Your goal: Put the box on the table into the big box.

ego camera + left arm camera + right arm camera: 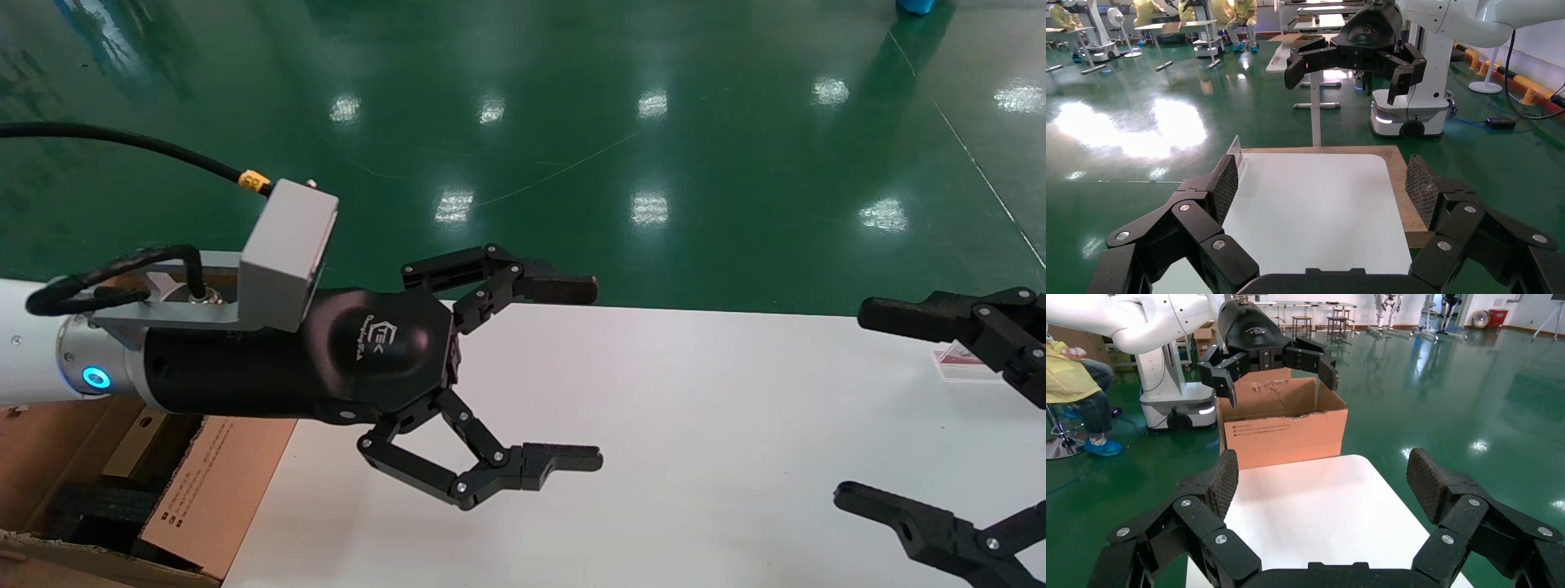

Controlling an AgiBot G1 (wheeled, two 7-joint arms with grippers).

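Green glossy floor (pixel 654 122) fills the far side of your head view. The white tabletop (pixel 695 449) runs across the near side, bare except for one small item by the right edge.

The big box (pixel 208 490) sits at your lower left, against the tabletop's left end. Its printed flap leans toward the tabletop and black padding shows inside. The right wrist view shows the same big box (pixel 1284 432) standing open past the far end of the tabletop (pixel 1315 508), with torn flap edges up.

Your left arm reaches in from the left above the big box, and its left pincer (pixel 584 373) hangs over the tabletop's left part, near the far edge. It is released: jaws spread wide, nothing between them. The left wrist view confirms this, with the left pincer (pixel 1322 180) gaping over bare tabletop (pixel 1315 208).

Your right pincer (pixel 858 402) is at the right edge of the head view, over the tabletop. It is also released and spread wide, holding nothing. The right wrist view shows the same, with the right pincer (pixel 1321 478) over bare white.

The box (pixel 131 447) appears as a flat brown piece with a small round hole. It lies inside the big box against the black padding, below your left arm's wrist. It is behind the left pincer and well apart from its fingertips. It is partly hidden, so its identity is not certain.

A small clear stand with red (pixel 964 359) sits on the tabletop just beside the right pincer's upper finger.
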